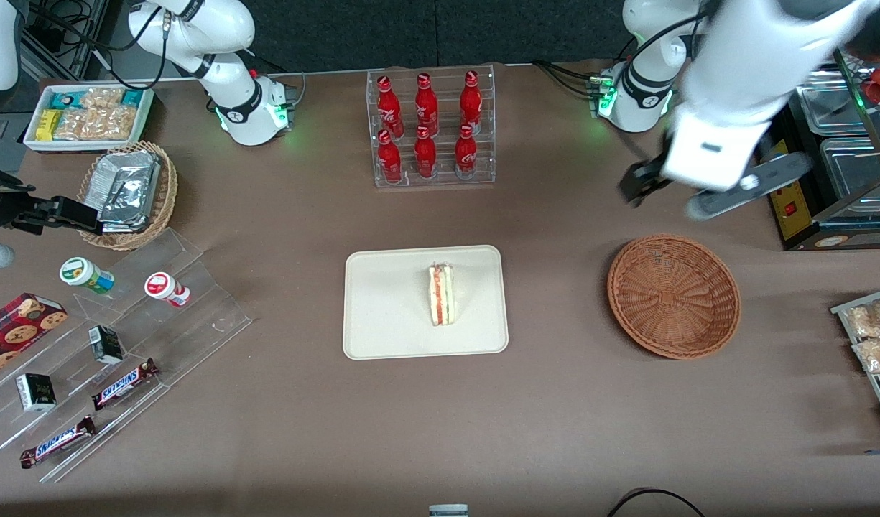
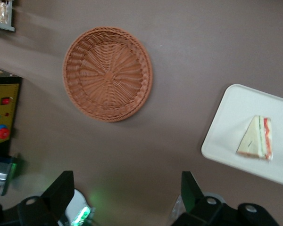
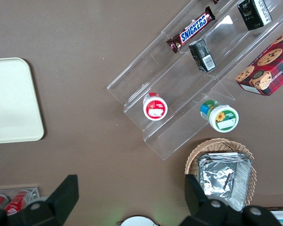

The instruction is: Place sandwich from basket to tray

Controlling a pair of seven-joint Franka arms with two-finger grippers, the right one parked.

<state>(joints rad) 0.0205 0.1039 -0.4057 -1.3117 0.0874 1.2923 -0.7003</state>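
wicker basket (image 1: 674, 295): reddish-brown weave, totally empty now, nothing left in it afaict. sits on the table toward my working arm's end, well apart from the tray.
sandwich (image 1: 442, 294): already on the tray, lying roughly mid-tray, cut edge w/ the red-orange + green layers showing. wrist cam shows it too (image 2: 257, 144), flat on the cream surface, not hanging over the rim.
tray (image 1: 382, 337): cream-white, rounded corners, only the sandwich on it.
my claw (image 1: 644, 183): up in the air, near the basket but farther from the front cam than it, nowhere near the sandwich. fingers (image 2: 60, 192) spread wide apart, nothing between them, so open + empty.
progress: imo basically done. sandwich is out of the basket and on the tray, claw has let go. only thing left is prob parking my arm.
surface: plain brown tabletop (image 1: 554, 416), matte, flat.
room/clutter: clear rack of red soda bottles (image 1: 431, 128) farther from the front cam than the tray. toward the parked arm's end: tan basket w/ foil packets (image 1: 129, 192), white bin of snacks (image 1: 88, 115), acrylic steps w/ snickers bars (image 1: 123, 384), small cartons + a cookie box (image 1: 16, 327). near my end: a metal food-warmer looking unit (image 1: 842, 165) and some bagged snacks (image 1: 874, 334).
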